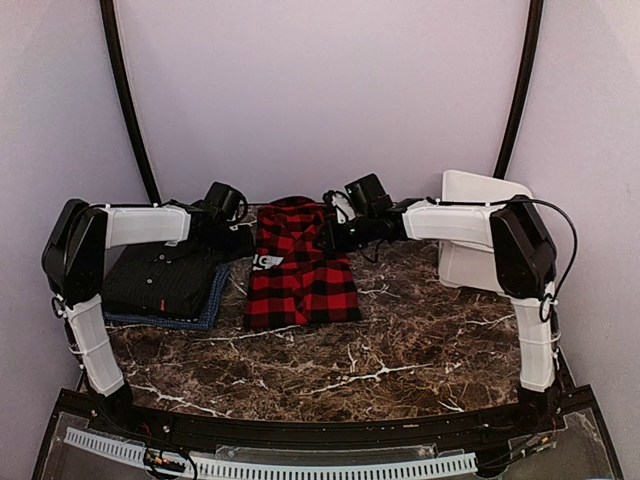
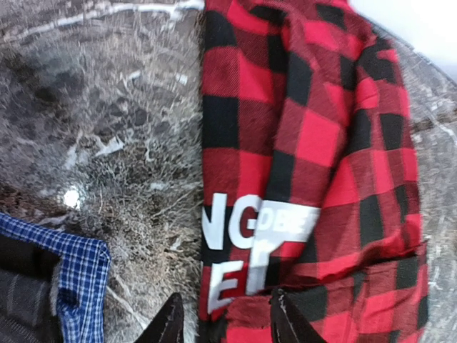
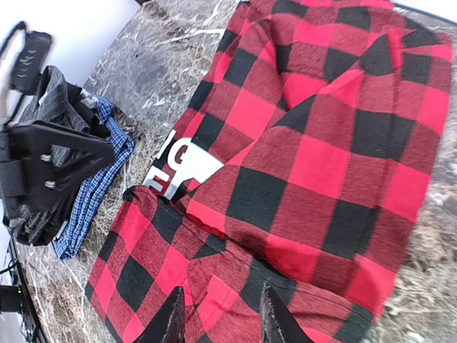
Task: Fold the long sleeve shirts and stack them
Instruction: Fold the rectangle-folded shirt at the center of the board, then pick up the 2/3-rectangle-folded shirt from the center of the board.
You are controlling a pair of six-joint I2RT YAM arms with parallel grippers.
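Nearest the arm bases, the dark marbled surface [image 1: 400,350] lies bare across the lower part of the top view; at lower left of centre sits the stack, the black shirt [image 1: 165,280] with its small red tag [image 1: 158,307] resting on the blue shirt [image 1: 205,318], whose checked edge shows along the bottom and right side.

Just right of that stack, in the middle of the frame, the red-and-black checked shirt [image 1: 305,290] lies as a folded upright rectangle, apart from the stack by a strip of surface; its white block letters [image 2: 250,236] show on the left edge.

Farther back, both arms reach inward to the upper end of this shirt; the left arm [image 1: 145,225] comes to its upper left corner, the right arm [image 1: 450,222] to its upper right edge.

The left jaws stand apart, their fingertips [image 2: 170,325] straddling the shirt's edge by the letters and closed on nothing; the right jaws also stand parted over flat checked cloth, with nothing seen bunched between their fingertips [image 3: 171,321].

At upper right, against the back wall, stands the white basket [image 1: 470,265].

By the look of it, the checked shirt is only part folded and the cloth is let go; the next move likely calls for both jaws to take the near end's corners low enough to catch every layer, then fold that end up toward the back without the fold springing open.
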